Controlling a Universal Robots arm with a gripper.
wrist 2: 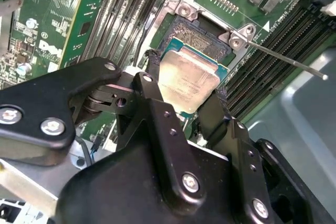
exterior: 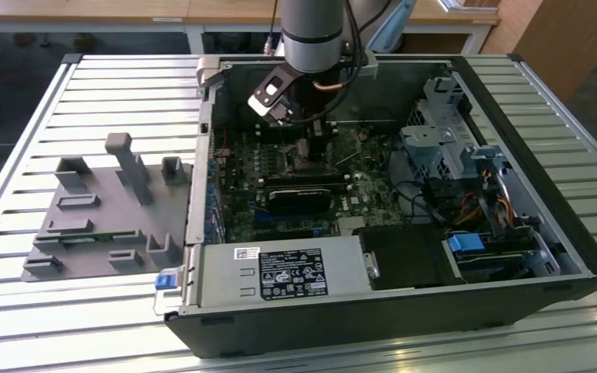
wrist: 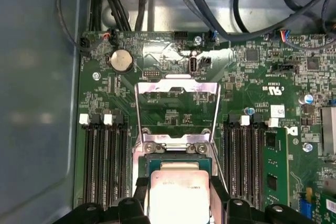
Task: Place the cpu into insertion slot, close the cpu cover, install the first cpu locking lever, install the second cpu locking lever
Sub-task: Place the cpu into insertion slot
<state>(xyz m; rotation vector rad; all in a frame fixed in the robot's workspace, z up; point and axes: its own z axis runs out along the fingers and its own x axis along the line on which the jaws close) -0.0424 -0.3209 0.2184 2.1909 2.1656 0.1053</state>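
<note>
presently the gripper (wrist 2: 185, 85) was clamped on the cpu (wrist 2: 195, 74), one finger on each of two opposite edges, holding it just over the insertion slot (wrist 2: 202, 32) and partly covering it. the cpu cover (wrist: 177, 84) stood swung open, clear of the slot, and a locking lever (wrist 2: 286, 59) stuck out free. judged that seating well needed the chip level and square to the slot's rim, set down without force, since a tilted entry could harm the contacts.
</note>
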